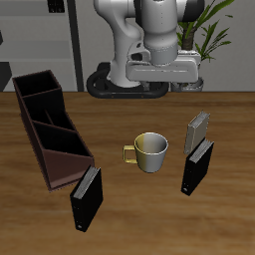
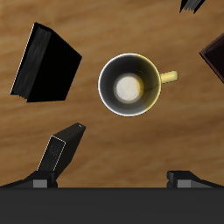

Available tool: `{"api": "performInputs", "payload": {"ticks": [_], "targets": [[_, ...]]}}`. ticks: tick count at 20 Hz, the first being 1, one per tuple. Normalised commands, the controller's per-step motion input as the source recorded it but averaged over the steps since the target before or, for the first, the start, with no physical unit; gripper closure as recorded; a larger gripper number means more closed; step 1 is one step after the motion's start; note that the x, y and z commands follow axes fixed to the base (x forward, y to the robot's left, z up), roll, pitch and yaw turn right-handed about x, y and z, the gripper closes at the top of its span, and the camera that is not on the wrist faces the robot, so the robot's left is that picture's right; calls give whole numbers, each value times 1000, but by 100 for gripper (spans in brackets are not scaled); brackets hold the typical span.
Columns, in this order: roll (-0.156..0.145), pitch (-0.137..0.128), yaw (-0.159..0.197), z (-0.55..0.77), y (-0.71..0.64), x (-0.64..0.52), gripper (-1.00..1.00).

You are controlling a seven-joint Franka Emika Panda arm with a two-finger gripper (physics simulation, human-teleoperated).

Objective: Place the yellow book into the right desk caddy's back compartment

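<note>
Yellow book (image 1: 197, 130) is seen standing upright beside a black book (image 1: 196, 166), past the mug (image 1: 150, 150) from the right desk caddy (image 1: 48, 124); gripper (image 1: 165, 66) is held high, fingers apart and empty; book is judged light, rigid, best pinched across its thin covers.

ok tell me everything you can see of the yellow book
The yellow book is a thin small hardback with a dull tan-grey cover. It stands upright on the wooden table, farther back than a black book that stands just in front of it; contact between them cannot be told. The mug sits beside it, apart. Nothing grips it; the tool is above, clear of it.
</note>
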Motion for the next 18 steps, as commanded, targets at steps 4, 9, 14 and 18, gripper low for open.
{"api": "performInputs", "payload": {"ticks": [4, 9, 14, 18], "targets": [[42, 1, -35, -211, 306, -62, -100], [23, 9, -16, -353, 323, -23, -100], [2, -13, -24, -174, 174, -33, -100], [-58, -33, -78, -162, 166, -144, -100]]}}
